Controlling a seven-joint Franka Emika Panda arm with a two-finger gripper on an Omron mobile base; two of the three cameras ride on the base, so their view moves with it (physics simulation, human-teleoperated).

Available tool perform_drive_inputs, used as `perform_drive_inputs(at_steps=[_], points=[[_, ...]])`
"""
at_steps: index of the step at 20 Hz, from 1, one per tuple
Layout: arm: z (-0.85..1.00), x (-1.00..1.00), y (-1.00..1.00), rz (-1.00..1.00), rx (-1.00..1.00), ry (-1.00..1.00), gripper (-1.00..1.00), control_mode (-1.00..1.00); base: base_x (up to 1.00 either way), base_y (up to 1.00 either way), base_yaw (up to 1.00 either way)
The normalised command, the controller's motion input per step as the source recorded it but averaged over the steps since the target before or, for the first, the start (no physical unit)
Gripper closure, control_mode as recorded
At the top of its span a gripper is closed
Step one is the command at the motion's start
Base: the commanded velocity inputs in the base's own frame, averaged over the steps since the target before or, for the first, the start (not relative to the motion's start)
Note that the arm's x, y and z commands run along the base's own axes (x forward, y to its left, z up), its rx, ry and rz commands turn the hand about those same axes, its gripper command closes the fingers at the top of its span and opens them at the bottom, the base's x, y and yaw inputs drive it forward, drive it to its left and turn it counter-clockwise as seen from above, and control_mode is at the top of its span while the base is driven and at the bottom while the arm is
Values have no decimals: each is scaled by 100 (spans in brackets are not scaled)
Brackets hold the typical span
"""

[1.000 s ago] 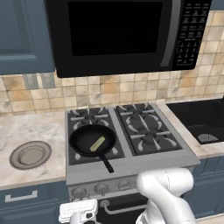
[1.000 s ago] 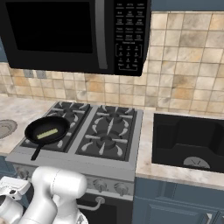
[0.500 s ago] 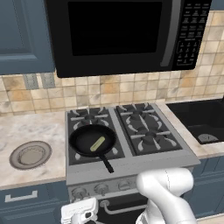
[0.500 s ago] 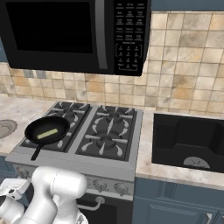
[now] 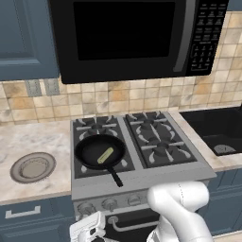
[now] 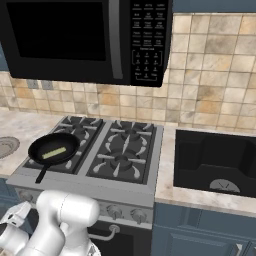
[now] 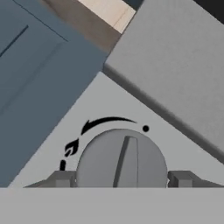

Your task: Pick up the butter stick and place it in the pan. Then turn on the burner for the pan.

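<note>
The pale butter stick (image 5: 105, 154) (image 6: 54, 152) lies inside the black pan (image 5: 90, 149) (image 6: 65, 142), which sits on the front-left burner (image 5: 125, 163) (image 6: 75, 163) of the silver stove. My gripper (image 5: 87, 230) (image 7: 121, 179) is low in front of the stove's control panel, at its left end. In the hand view a round grey knob (image 7: 121, 162) sits between the two fingertips (image 7: 61, 179), which touch its sides. The knob's pointer ridge stands a little left of the black dot mark.
A round grey plate (image 5: 32, 167) (image 6: 5, 146) lies on the counter left of the stove. A dark sink (image 5: 217, 132) (image 6: 215, 160) is to the right. The black microwave (image 5: 132, 38) hangs above. More knobs (image 6: 114, 211) and the oven handle (image 5: 127, 226) line the stove front.
</note>
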Motion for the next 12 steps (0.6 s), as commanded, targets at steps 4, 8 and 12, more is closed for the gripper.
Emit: perform_drive_inputs(at_steps=[4, 8, 12], points=[[0, 0, 11, 0, -31, 1, 100, -100, 0, 0, 0], [-6, 0, 11, 0, -31, 0, 100, -100, 0, 0, 0], [-11, -2, 11, 0, -31, 0, 100, -100, 0, 0, 0]])
